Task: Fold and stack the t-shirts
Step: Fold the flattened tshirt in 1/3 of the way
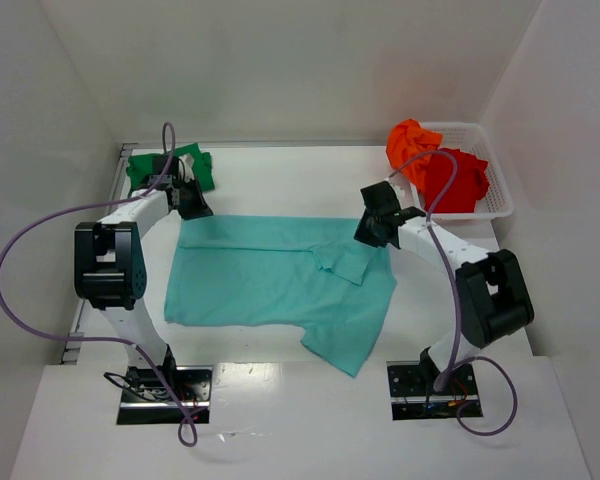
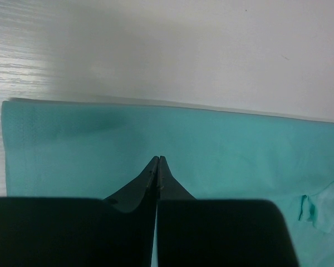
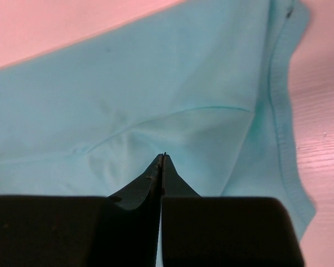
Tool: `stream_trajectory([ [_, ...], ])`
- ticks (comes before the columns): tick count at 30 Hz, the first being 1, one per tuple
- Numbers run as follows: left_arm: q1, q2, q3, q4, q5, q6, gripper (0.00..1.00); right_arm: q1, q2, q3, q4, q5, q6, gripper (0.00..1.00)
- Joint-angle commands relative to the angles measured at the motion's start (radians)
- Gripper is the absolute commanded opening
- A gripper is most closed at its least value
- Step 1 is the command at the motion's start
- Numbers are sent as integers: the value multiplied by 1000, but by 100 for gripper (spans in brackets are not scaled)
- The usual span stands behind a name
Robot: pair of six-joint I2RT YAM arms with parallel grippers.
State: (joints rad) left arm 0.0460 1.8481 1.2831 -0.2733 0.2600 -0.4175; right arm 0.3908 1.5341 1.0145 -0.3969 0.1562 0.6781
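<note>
Item 1, light teal t-shirt (image 1: 280, 285): spread mostly flat across the middle of the worktop (image 1: 280, 175), between the two arms. Its far edge runs straight from one gripper to the other. One sleeve lies folded back onto the body near the right side, and the near right portion trails toward the near edge, close to the right arm's base. Item 2, dark green t-shirt (image 1: 145, 170): bunched in the far left corner of the worktop, just behind the left arm's wrist. Item 3, bright orange t-shirt (image 1: 412, 145): crumpled, heaped over the left rim of the white mesh basket (image 1: 495, 165), which sits in the far right corner. Item 4, red t-shirt (image 1: 458, 180): crumpled inside the same basket, touching the orange one. Item 5, left gripper (image 2: 158, 161): low over the far left corner of the teal shirt, jaws fully together with the tips meeting. Whether any cloth is pinched between them cannot be told. Item 6, right gripper (image 3: 162, 158): low over the far right part of the teal shirt, beside the hemmed sleeve edge, jaws likewise closed tip to tip. Whether any fabric is caught there cannot be told either. Neither gripper touches the green, orange or red shirt.
</note>
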Motion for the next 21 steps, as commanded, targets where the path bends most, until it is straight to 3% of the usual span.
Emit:
stream_trajectory([
  [1,-9,17,27,11,15,10,0,-32,67,12,26,81,-18,0],
  [14,-9,82,56,-7,-7,9,0,-165,130,-7,6,140,-8,0],
  [21,-9,91,65,-18,-7,9,0,-165,164,-53,4,102,-8,0],
])
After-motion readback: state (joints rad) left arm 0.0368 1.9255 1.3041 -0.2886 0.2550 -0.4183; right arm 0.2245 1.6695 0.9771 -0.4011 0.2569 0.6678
